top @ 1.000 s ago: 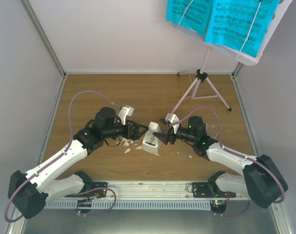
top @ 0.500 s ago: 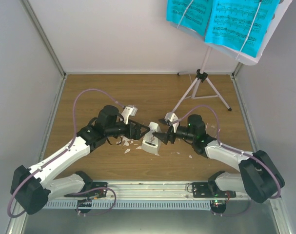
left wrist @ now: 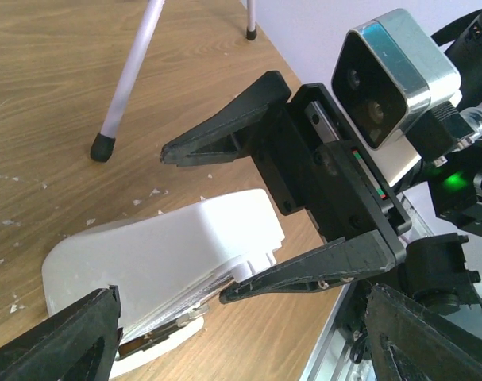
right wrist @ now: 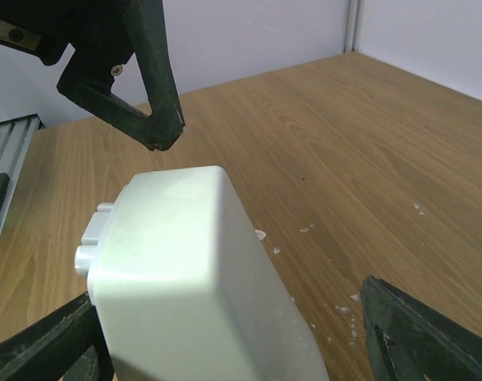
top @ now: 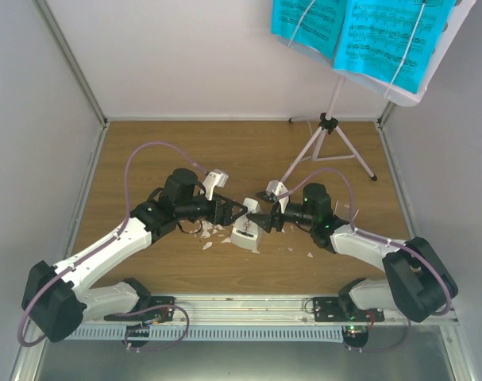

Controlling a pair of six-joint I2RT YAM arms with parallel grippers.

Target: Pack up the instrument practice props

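White pyramid metronome is standing upright mid-table, between the two arms, and both grippers are on it now.

Change over the last second: left gripper has pushed in from the left. It was already at the metronome's near side and is now slightly closer in, with the elbow and forearm following. Right gripper barely moved at the tip; the arm just tucked in a bit. Metronome hasn't shifted.

Jaw state: both spread.
- Left wrist view shows the left's fingers wide apart with the white body between them, no squeeze.
- The right's fingers straddle the narrow end of the case, one behind it and one across its front.
- Right wrist view has one finger hard up against the side, but I can't tell if that's real contact.
- Neither is pinching yet.

My read: two-arm approach on the first prop, grasp not made, so packing has hardly begun. The tips are nearly nose to nose, so finger-on-finger clash is the risk when either closes.

Rest is untouched. Lilac music stand is upright at the far right corner, with the cyan sheet-music pages on its plate. White crumbs are scattered on the wood table around the metronome; not our problem.
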